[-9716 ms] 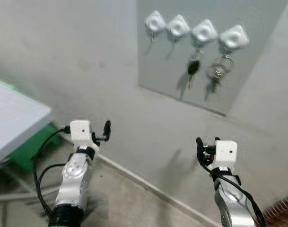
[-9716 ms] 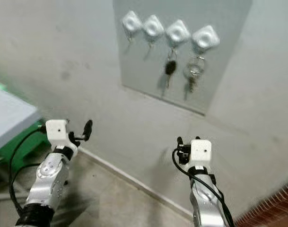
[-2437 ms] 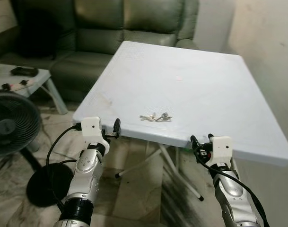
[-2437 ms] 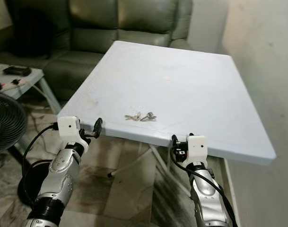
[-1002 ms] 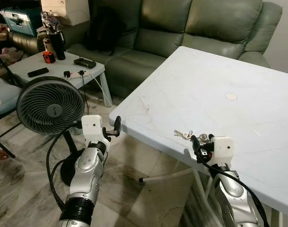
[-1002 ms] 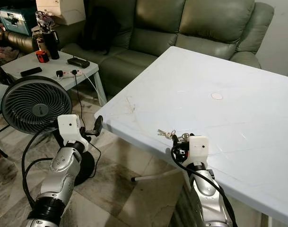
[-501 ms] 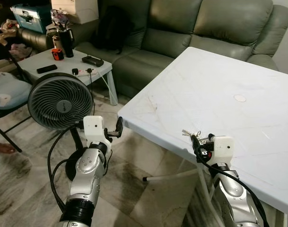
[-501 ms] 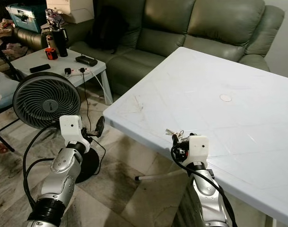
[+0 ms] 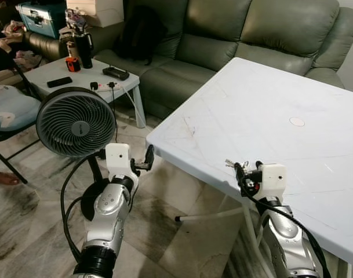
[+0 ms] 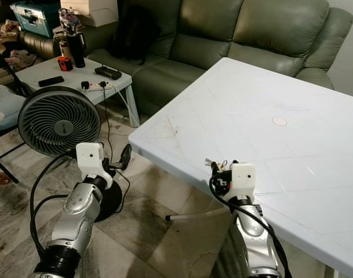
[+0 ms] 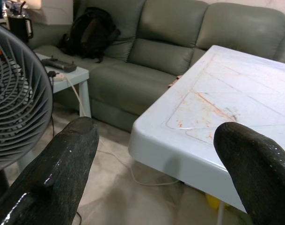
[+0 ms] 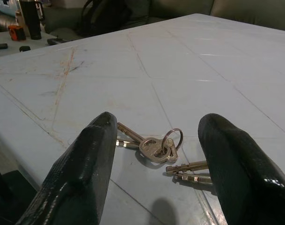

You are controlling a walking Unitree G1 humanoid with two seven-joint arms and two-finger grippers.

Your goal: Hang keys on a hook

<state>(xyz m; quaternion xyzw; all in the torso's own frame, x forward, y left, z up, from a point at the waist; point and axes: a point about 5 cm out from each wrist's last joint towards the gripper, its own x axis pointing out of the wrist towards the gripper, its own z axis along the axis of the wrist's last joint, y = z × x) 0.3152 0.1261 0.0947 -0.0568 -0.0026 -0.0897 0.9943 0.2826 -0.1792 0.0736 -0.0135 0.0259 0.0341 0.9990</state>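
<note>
A small bunch of silver keys [image 12: 154, 147] on a ring lies flat on the white table [image 9: 269, 104], close to its near edge. My right gripper [image 12: 158, 122] is open and level with the tabletop, its two black fingers spread either side of the keys and just short of them, touching nothing. In the left eye view the keys [image 9: 230, 164] peek out just beyond that right gripper [image 9: 248, 172]. My left gripper [image 9: 148, 156] is open and empty, held in the air off the table's corner [image 11: 147, 140], above the floor.
A standing fan [image 9: 76, 123] is on the floor at the left, close to my left arm. Behind it are a low side table [image 9: 77, 72] with small items, a chair [image 9: 8, 110] and a green sofa [image 9: 222, 35] with a black backpack [image 9: 138, 29].
The camera swung from a wall board of hooks to the table, then shifted slightly in the last second. The keys now lie just before my right gripper. Both grippers stay open.
</note>
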